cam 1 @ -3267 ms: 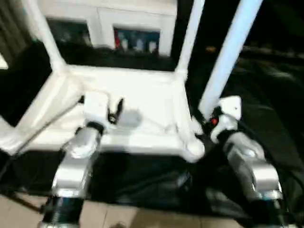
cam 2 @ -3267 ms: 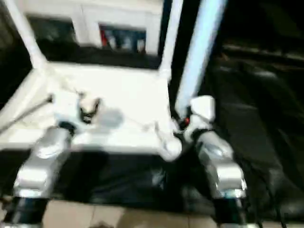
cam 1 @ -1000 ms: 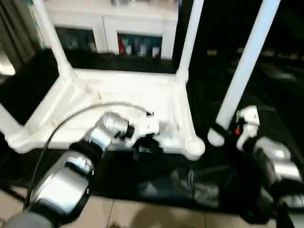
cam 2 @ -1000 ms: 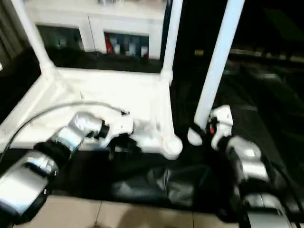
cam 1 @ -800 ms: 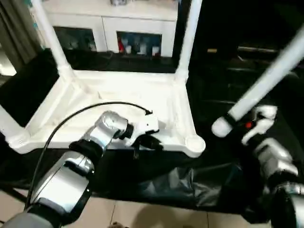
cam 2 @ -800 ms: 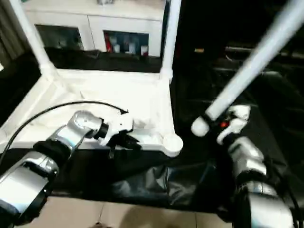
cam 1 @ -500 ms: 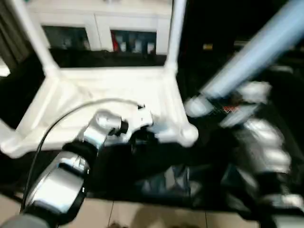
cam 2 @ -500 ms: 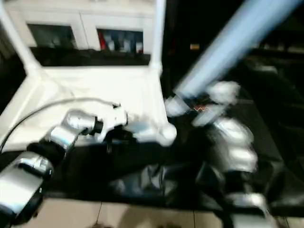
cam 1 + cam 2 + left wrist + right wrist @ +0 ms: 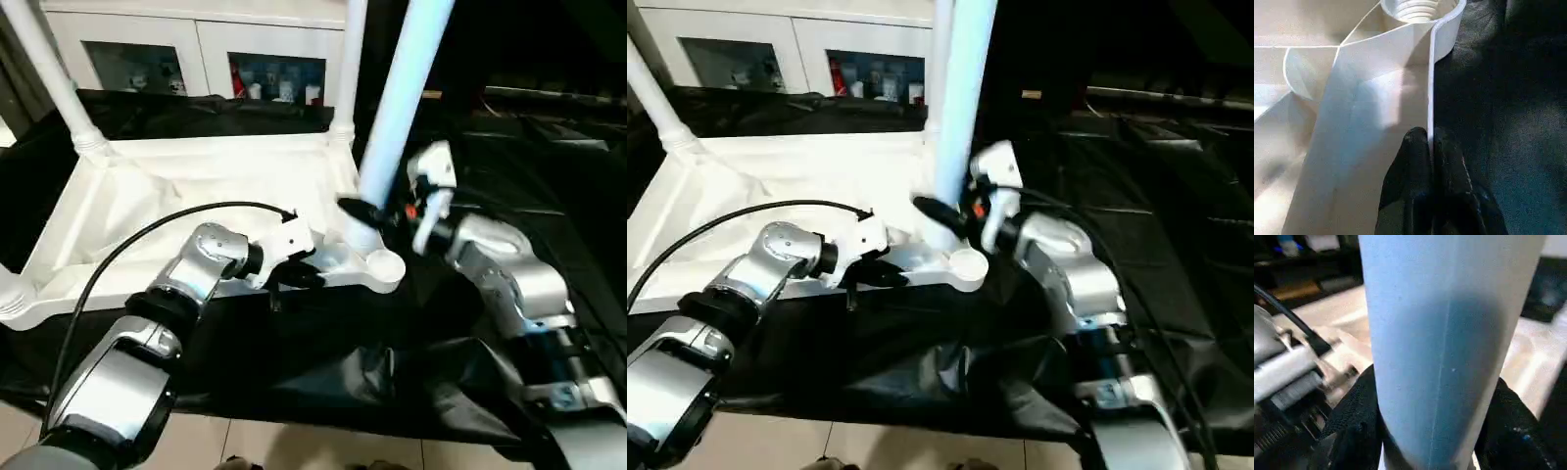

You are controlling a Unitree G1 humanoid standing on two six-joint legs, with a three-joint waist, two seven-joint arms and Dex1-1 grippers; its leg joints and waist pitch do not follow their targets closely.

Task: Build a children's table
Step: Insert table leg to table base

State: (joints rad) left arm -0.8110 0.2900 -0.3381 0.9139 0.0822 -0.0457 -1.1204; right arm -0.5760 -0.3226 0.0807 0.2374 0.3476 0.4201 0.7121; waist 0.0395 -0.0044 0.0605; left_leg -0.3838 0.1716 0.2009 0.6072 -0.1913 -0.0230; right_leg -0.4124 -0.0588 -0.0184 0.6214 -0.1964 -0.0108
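Alignment mattered most: the right hand, clasping the loose leg at frame centre, needed its foot plumb over the corner socket, while the left hand stayed pinched on the upturned tabletop's near rim.

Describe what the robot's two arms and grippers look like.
Both forearms are silver metal cylinders with black joint rings. Each wrist carries a white housing, and the left gripper and right gripper have black fingers. A black cable loops to the left wrist; the right shows a red mark.
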